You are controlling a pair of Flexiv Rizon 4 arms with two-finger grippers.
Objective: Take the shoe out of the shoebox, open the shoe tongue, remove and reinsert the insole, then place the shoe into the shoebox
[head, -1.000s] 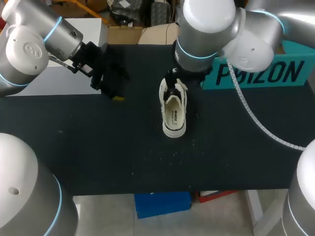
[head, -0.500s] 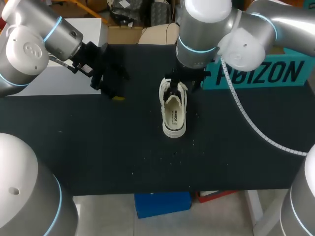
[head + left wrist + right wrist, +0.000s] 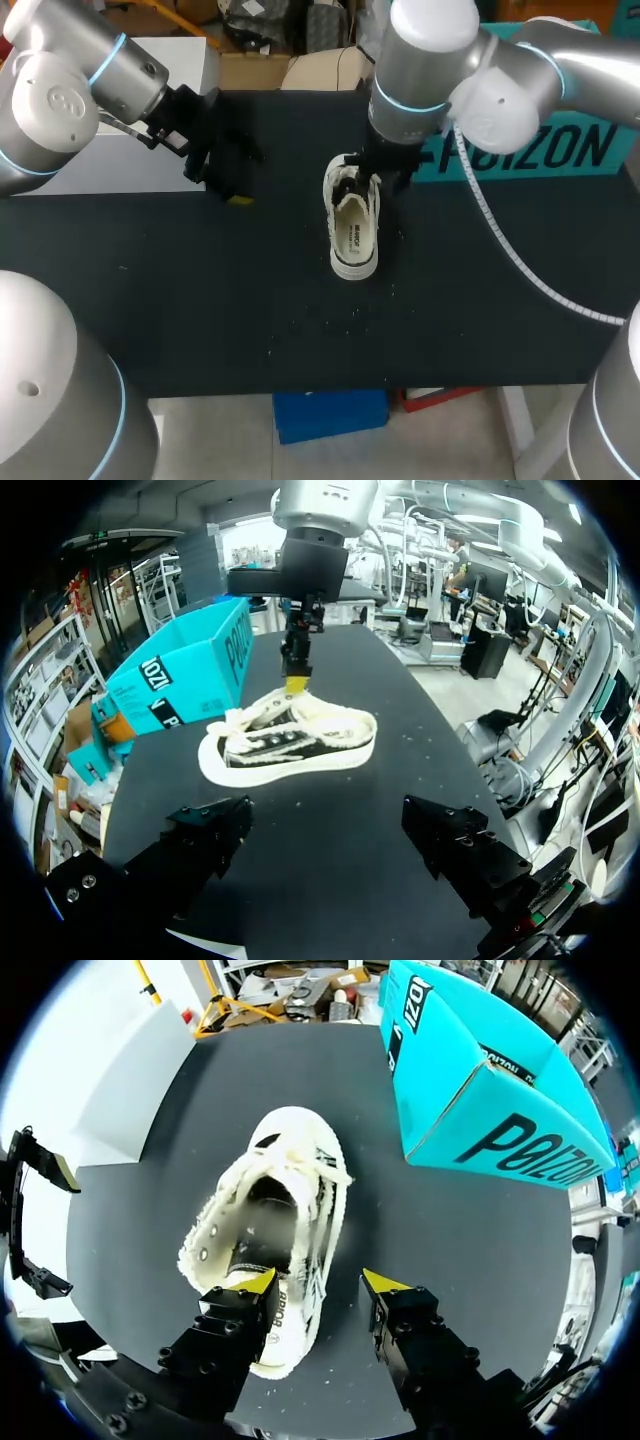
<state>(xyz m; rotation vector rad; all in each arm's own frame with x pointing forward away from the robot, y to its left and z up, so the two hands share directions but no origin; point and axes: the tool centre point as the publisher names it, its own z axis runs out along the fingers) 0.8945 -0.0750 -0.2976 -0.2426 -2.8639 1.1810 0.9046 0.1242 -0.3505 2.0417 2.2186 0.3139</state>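
Large dark lettering on teal shoebox (image 3: 530, 160) side, small dark print on insole (image 3: 354, 236) of shoe (image 3: 353, 266)

Robotics lab: left arm (image 3: 70, 90) and right arm (image 3: 430, 70), grey industrial type, over black worktable (image 3: 200, 300).

Rounded silver arms (image 3: 60, 100), blue joint rings (image 3: 405, 103), black hands (image 3: 317, 1282), yellow tips (image 3: 250, 1282), white cable (image 3: 505, 240)
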